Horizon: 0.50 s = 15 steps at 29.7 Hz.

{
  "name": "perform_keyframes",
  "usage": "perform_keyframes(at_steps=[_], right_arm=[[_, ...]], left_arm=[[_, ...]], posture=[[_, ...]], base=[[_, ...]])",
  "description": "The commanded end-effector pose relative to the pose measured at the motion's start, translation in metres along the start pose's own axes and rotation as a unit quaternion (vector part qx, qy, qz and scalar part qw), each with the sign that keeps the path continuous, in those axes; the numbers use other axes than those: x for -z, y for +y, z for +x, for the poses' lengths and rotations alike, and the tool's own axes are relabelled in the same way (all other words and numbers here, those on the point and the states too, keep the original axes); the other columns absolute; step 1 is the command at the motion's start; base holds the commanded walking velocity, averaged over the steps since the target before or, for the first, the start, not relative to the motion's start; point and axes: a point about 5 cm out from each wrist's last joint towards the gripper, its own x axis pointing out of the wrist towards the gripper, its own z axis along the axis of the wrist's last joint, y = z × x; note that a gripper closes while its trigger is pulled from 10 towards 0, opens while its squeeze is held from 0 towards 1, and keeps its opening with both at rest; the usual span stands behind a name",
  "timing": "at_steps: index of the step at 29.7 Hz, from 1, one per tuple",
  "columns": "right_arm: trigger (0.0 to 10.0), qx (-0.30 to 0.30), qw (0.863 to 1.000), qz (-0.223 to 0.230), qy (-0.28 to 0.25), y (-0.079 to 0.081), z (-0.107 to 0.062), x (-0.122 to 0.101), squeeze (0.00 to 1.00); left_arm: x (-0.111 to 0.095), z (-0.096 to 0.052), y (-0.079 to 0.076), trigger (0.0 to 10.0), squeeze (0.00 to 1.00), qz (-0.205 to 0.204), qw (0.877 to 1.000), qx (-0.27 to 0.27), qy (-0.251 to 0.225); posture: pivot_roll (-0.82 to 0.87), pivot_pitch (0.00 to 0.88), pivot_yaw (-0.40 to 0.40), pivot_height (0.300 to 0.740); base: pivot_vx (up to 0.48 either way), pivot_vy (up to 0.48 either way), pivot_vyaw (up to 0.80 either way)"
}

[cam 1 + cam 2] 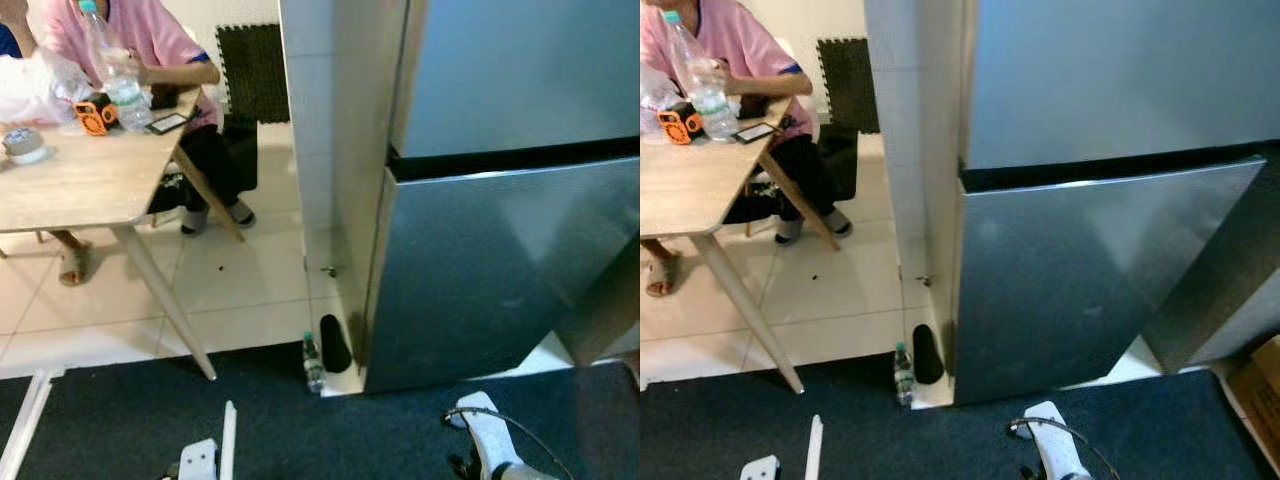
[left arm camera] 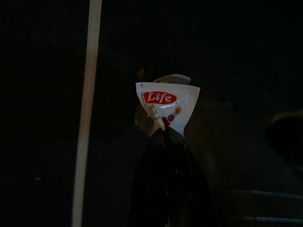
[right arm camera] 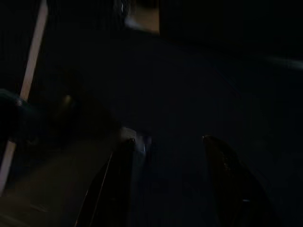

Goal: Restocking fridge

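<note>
- My left gripper [image 2: 165, 130] pinches a small white sauce packet [image 2: 166, 105] with the red word "Life" on it.
- My right gripper [image 3: 170, 142] has its fingers spread apart, with nothing between them.
- The big silver fridge [image 1: 500, 200] in front of me has both doors shut.
- A little bottle [image 1: 313, 362] stands on the floor by the fridge's corner.
- A person [image 1: 150, 50] sits at the wooden table [image 1: 80, 180].

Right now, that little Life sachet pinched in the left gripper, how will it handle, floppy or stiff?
Probably floppy and very light: the Life sachet is a thin white packet, held by its bottom corner in the left gripper, and its sides already crease. The glossy film may be slippery, so it could slide out if the grip loosens.
</note>
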Motion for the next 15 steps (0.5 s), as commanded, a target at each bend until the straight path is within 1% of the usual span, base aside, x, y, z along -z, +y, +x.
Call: perform_keyframes(at_steps=[1,2,3,4,5,6,8,9,10,11,12,13,14,15], right_arm=[[10.0,-0.006,1.0,0.0,-0.029,-0.002,0.0,-0.012,0.0],[10.0,-0.028,0.998,-0.011,-0.049,-0.001,0.0,-0.025,0.0],[10.0,-0.028,0.998,-0.011,-0.049,-0.001,0.0,-0.025,0.0],[10.0,-0.07,0.994,-0.026,-0.078,0.001,0.0,-0.043,0.0],[10.0,-0.07,0.994,-0.026,-0.078,0.001,0.0,-0.043,0.0],[10.0,-0.127,0.983,-0.044,-0.121,0.005,-0.003,-0.067,0.0],[10.0,-0.127,0.983,-0.044,-0.121,0.005,-0.003,-0.067,0.0],[10.0,-0.166,0.973,-0.06,-0.15,0.007,-0.006,-0.084,0.0],[10.0,-0.223,0.951,-0.082,-0.199,0.01,-0.014,-0.111,0.0],[10.0,-0.223,0.951,-0.082,-0.199,0.01,-0.014,-0.111,0.0],[10.0,-0.268,0.929,-0.105,-0.234,0.012,-0.023,-0.131,0.81],[10.0,-0.309,0.906,-0.127,-0.259,0.013,-0.032,-0.147,1.0],[10.0,-0.309,0.906,-0.127,-0.259,0.013,-0.032,-0.147,1.0],[10.0,-0.35,0.879,-0.15,-0.285,0.014,-0.044,-0.166,1.0]], left_arm=[[0.015,-0.001,0.001,10.0,0.0,-0.003,1.0,-0.002,0.029],[0.015,-0.001,0.001,10.0,0.0,-0.005,1.0,-0.002,0.028],[0.015,-0.001,0.001,10.0,0.0,-0.005,1.0,-0.002,0.028],[0.015,-0.001,0.001,10.0,0.0,-0.005,1.0,-0.002,0.028],[0.015,-0.001,0.001,10.0,0.0,-0.005,1.0,-0.002,0.028],[0.015,-0.001,0.001,10.0,0.0,-0.005,1.0,-0.003,0.029],[0.015,-0.001,0.001,10.0,0.0,-0.005,1.0,-0.003,0.029],[0.015,-0.001,0.001,10.0,0.0,-0.006,1.0,-0.003,0.029],[0.015,-0.002,0.002,10.0,0.0,-0.005,1.0,-0.003,0.029],[0.015,-0.002,0.002,10.0,0.0,-0.005,1.0,-0.003,0.029],[0.015,-0.002,0.003,10.0,0.0,-0.005,1.0,-0.004,0.029],[0.015,-0.002,0.003,10.0,0.0,-0.004,1.0,-0.004,0.029],[0.015,-0.002,0.003,10.0,0.0,-0.004,1.0,-0.004,0.029],[0.015,-0.002,0.003,10.0,0.0,-0.004,1.0,-0.005,0.029]], posture=[[-0.05,0.0,0.015,0.74],[-0.05,0.0,0.014,0.74],[-0.05,0.0,0.014,0.74],[-0.05,0.0,0.014,0.74],[-0.05,0.0,0.014,0.74],[-0.05,0.0,0.014,0.74],[-0.05,0.0,0.014,0.74],[-0.05,0.0,0.014,0.74],[-0.05,0.0,0.015,0.74],[-0.05,0.0,0.015,0.74],[-0.05,0.0,0.015,0.74],[-0.05,0.0,0.015,0.74],[-0.05,0.0,0.015,0.74],[-0.05,0.0,0.015,0.74]], base=[[0.0,0.0,0.0],[0.0,0.0,0.0],[0.0,0.0,0.0],[0.0,0.0,0.0],[0.0,0.0,0.0],[0.0,0.0,0.0],[0.0,0.0,0.0],[0.0,0.0,0.0],[0.0,0.0,0.0],[0.0,0.0,0.0],[0.0,0.0,0.0],[0.0,0.0,0.0],[0.0,0.0,0.0],[0.0,0.0,0.0]])
